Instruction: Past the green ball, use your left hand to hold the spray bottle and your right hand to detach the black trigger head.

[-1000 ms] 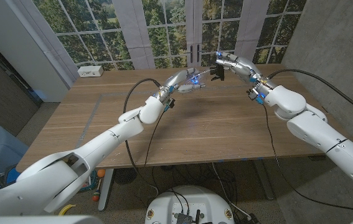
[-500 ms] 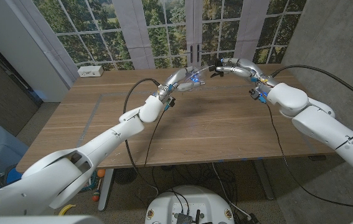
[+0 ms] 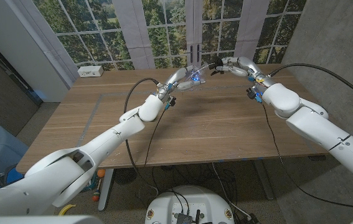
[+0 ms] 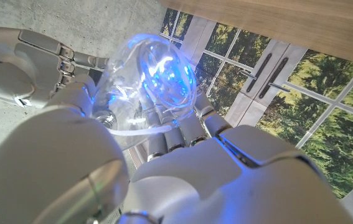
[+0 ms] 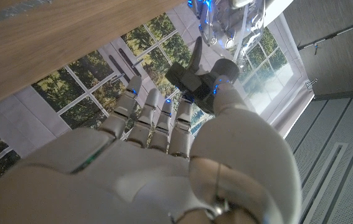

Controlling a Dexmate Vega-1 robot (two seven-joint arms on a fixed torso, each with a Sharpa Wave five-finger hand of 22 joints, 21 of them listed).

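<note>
My left hand [image 3: 181,81] holds the clear spray bottle [image 3: 195,75], lit blue, in the air over the far middle of the table. In the left wrist view the bottle [image 4: 157,74] lies across my left hand's fingers [image 4: 182,127], and a thin white tube shows at it. My right hand [image 3: 231,64] is closing on the black trigger head [image 3: 214,67] just right of the bottle's end. In the right wrist view the trigger head [image 5: 192,81] sits between thumb and fingers of my right hand [image 5: 164,155], a small gap from the bottle [image 5: 229,18]. My right hand [image 4: 20,56] is close beside the bottle.
A white box [image 3: 90,71] sits at the wooden table's [image 3: 213,130] back left corner. Black cables hang from both wrists over the tabletop. Windows and a double door stand behind the table, and a grey wall rises on the right.
My right hand has moved down a little and partly closed on the trigger head, close beside the bottle's end. My left hand has held the bottle about still.
</note>
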